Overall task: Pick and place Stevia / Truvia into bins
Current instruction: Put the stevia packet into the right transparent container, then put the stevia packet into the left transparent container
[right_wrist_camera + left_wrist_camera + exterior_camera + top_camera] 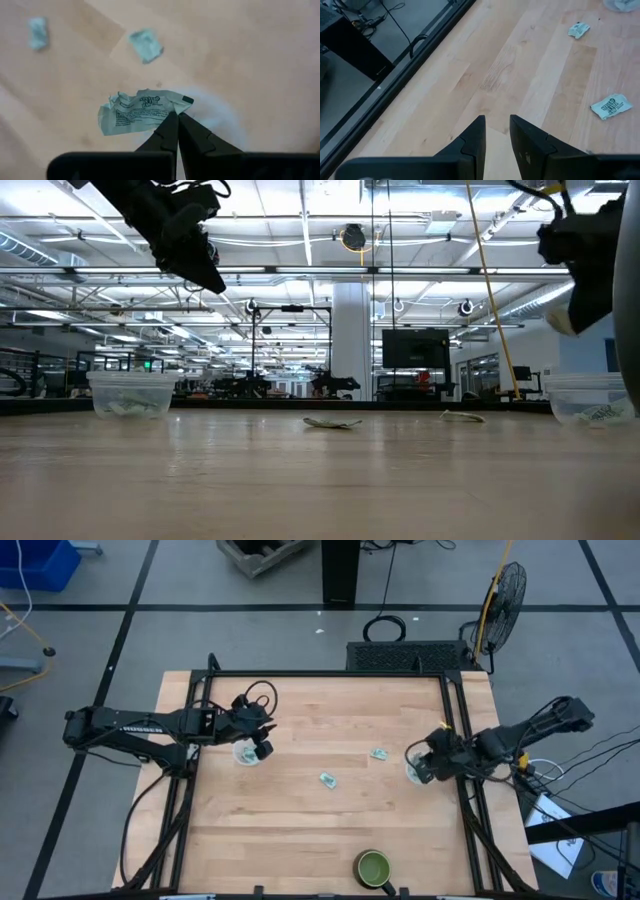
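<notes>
Two pale green and white sachets lie flat on the wooden table, one [378,753] farther and one [327,778] nearer; the low view shows them too [332,422] [462,416]. My left gripper [260,743] hangs above the left translucent cup [245,755], slightly open and holding nothing [497,134]. My right gripper [177,125] is shut on a crumpled sachet [135,115] above the right cup [412,774]. Both cups [130,393] [590,400] hold sachets. My right gripper pinches the crumpled sachet between its two fingertips at one end [172,109], beside a dark printed corner. The fingers point down from above. The sachet is lifted clear of the table, sticks out to one side of the fingertips, and hangs over the cup's whitish rim [220,117].
A green mug with a dark handle [373,867] stands near the table's near edge. Black rails run along the table's left [185,770] and right [465,790] sides. Bare wood lies between the two cups around the loose sachets.
</notes>
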Robot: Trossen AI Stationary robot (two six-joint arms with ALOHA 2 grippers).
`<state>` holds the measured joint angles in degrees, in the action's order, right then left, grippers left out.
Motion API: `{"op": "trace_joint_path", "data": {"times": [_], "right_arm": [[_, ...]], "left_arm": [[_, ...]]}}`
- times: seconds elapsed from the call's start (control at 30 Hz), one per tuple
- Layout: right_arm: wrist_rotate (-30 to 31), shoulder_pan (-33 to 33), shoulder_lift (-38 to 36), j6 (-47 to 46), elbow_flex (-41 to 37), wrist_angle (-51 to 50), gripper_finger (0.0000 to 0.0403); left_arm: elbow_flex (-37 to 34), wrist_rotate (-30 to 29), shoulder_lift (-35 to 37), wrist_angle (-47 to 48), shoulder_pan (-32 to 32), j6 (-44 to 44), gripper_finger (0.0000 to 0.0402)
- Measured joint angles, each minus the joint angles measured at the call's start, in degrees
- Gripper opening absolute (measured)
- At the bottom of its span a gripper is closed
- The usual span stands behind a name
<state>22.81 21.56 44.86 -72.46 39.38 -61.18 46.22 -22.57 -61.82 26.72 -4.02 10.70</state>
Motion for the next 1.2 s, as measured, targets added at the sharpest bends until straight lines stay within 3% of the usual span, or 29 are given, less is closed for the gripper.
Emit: {"op": "trace_joint_path", "data": {"times": [0.17,0.53,0.8,1.2], "right_arm": [[-1.21,-4.32,1.91,11.63,0.00,0.01,0.0000],[-11.46,-9.57,9.44,28.56,-5.23,4.85,0.0000],[-11.02,-11.29,13.09,30.10,-5.81,6.26,0.0004],[-11.06,-13.20,12.85,30.74,-5.34,5.91,0.0068]], "left_arm": [[0.00,0.00,0.00,0.02,-0.02,0.02,0.0095],[0.00,0.00,0.00,0.02,-0.02,0.04,0.0095],[0.00,0.00,0.00,0.02,-0.04,0.04,0.0095],[0.00,0.01,0.00,0.04,-0.04,0.04,0.0095]]}}
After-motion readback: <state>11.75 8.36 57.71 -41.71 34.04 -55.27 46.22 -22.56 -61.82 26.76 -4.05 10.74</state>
